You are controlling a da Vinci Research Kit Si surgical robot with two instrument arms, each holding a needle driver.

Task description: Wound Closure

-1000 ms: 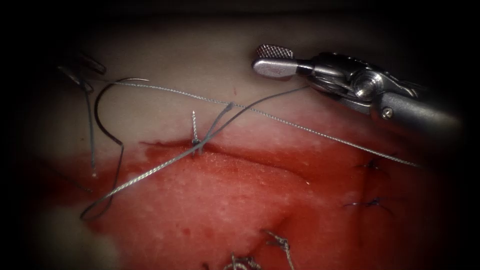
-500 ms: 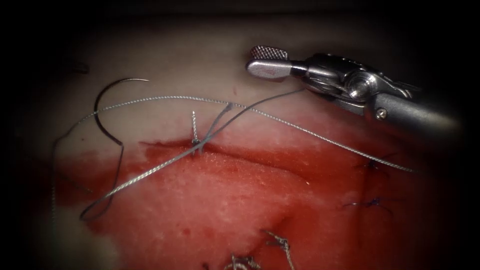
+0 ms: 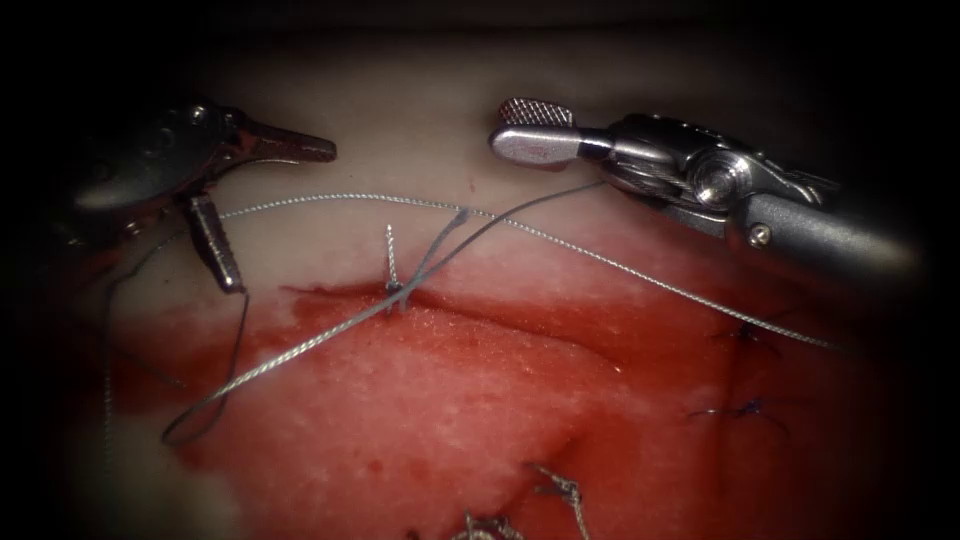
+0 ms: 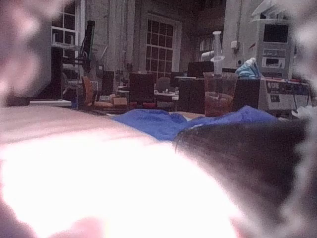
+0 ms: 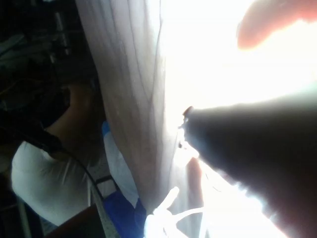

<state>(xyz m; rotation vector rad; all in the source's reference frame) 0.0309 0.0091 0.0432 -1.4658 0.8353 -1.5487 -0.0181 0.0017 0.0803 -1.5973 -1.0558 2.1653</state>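
The left tool (image 3: 262,210) reaches in from nine o'clock with its jaws spread wide and empty, one pointing toward three o'clock, the other slanting down toward five. The needle (image 3: 240,320) lies under it on the tissue (image 3: 420,100), left of the stitch; what shows is the thread at its tail, running on from the lower jaw's tip toward six o'clock, the needle itself hidden, not driven in.

The right tool (image 3: 530,130) enters from three o'clock, shaft slanting up and left, jaws nearly closed and pointing toward nine; whether they pinch anything I cannot tell.

Thread (image 3: 600,262) crosses the cut (image 3: 520,318) through a stitch at centre, with red fluid (image 3: 450,400) below.
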